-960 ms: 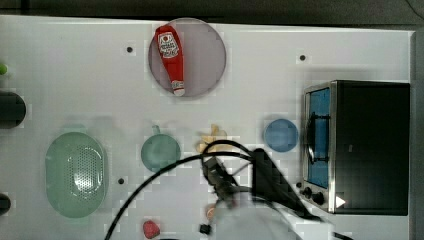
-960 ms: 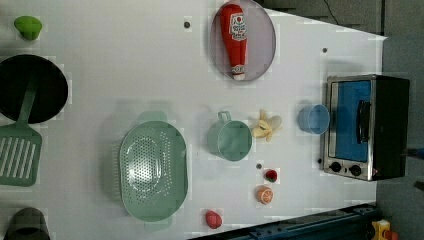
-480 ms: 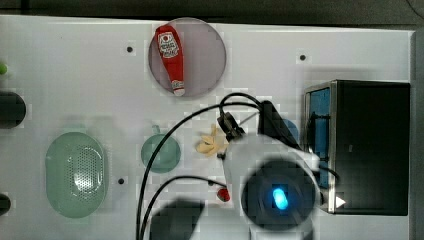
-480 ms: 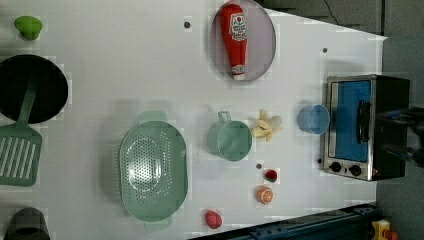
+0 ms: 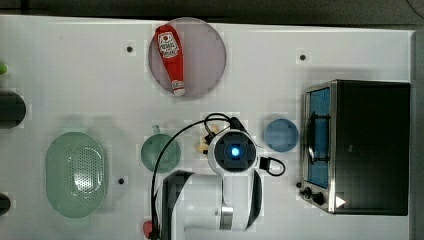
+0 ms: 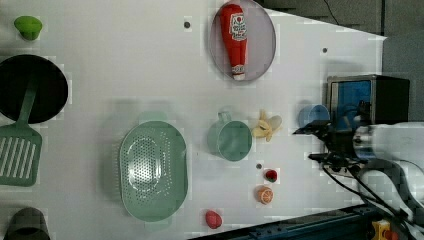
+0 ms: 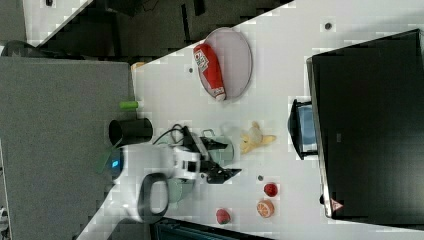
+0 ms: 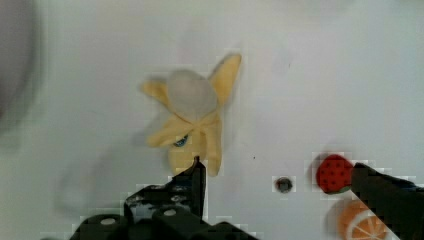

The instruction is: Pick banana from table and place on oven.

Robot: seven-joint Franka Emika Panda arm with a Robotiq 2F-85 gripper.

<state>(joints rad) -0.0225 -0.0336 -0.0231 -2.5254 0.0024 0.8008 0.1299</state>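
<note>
Ketchup bottle (image 5: 170, 58) on a round plate (image 5: 207, 56), green colander (image 5: 75, 173)

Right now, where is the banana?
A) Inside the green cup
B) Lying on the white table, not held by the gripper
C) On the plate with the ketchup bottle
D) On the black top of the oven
B. The banana lies on the table between the green cup and the blue bowl, and the open gripper is above it, not holding it.

place: robot lab — play-kitchen setup | evidence: white table (image 5: 70, 75), toy food, oven (image 5: 372, 145), robot arm (image 5: 215, 200)
</note>
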